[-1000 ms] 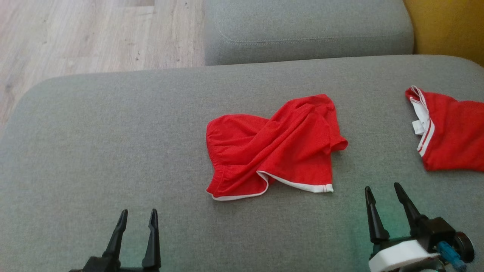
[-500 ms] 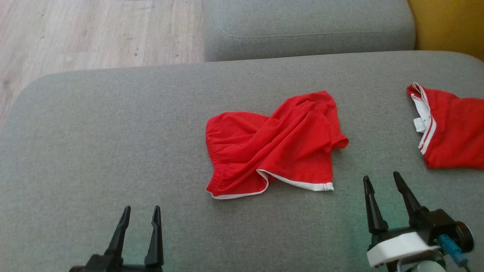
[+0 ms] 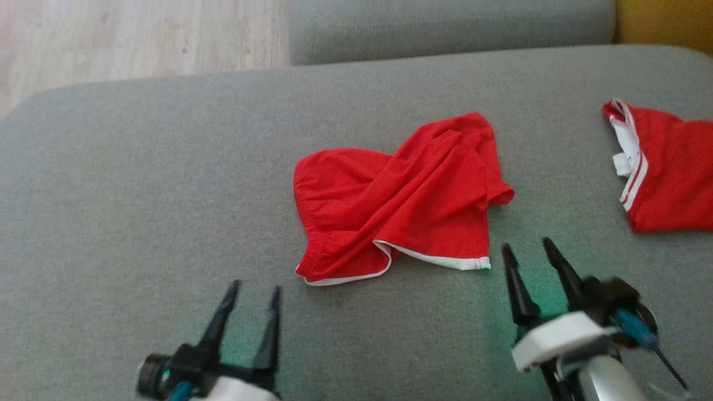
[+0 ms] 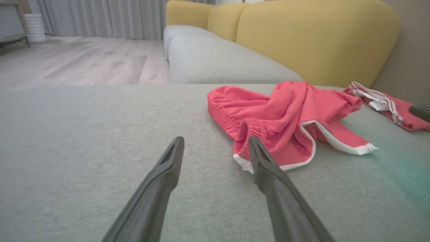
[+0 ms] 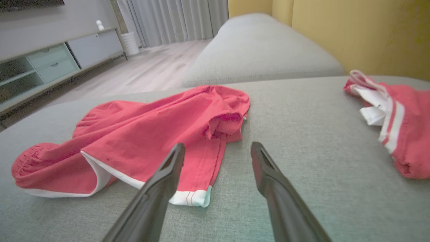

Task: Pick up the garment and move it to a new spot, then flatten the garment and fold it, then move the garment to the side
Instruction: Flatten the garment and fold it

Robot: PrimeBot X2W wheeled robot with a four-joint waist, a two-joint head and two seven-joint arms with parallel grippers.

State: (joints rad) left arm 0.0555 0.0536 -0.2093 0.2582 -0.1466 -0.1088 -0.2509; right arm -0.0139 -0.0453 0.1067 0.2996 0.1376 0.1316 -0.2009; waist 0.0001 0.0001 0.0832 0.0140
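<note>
We see a crumpled red garment [image 3: 401,195] with white trim lying near the middle of a broad grey sofa cushion [image 3: 139,184], its white-edged hems turned toward the cushion's near edge. Our left tool [image 3: 254,288] hovers above the cushion's near edge, left of the middle, its two dark fingers spread apart and holding nothing. In the left wrist view one fingertip lines up with the garment's nearest white-trimmed corner, while the head view shows a strip of bare cushion between them. Our right tool [image 3: 527,245] hangs over the cushion to the right of its middle, its fingers likewise spread and empty, the tips just beside the garment's banded hem corner. A second red garment [image 3: 668,172] with white stripes lies bunched at the cushion's right edge, well apart from the first. Beyond the cushion's far edge we see another grey seat [image 3: 445,25], a pale wooden floor [image 3: 139,39] and a yellow backrest [image 4: 319,37].
</note>
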